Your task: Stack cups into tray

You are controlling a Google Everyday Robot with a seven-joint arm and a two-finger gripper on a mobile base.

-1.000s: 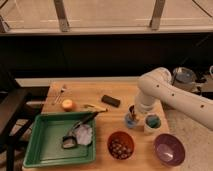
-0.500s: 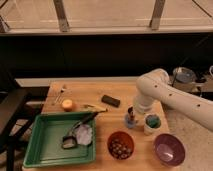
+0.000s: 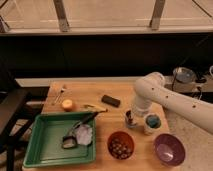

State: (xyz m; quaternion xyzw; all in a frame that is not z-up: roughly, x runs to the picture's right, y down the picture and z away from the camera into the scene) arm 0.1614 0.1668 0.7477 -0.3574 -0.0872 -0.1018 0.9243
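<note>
Claw [image 3: 130, 116]: pointed down at the end of the white arm [image 3: 170, 97], low over the counter [image 3: 85, 92], right at a small cup; whether it was open or closed could not be told
Small cup [image 3: 129, 122]: on the counter under the claw, outside the tray
Whitish cup [image 3: 151, 122]: teal inside, upright, just beside the small cup
Tray [image 3: 50, 145]: green, well apart from both cups, holding a pale object [image 3: 84, 133] and a dark utensil [image 3: 80, 125]
Bowls: brown-red bowl [image 3: 120, 145] and purple bowl [image 3: 169, 148], nearer the camera than the cups
</note>
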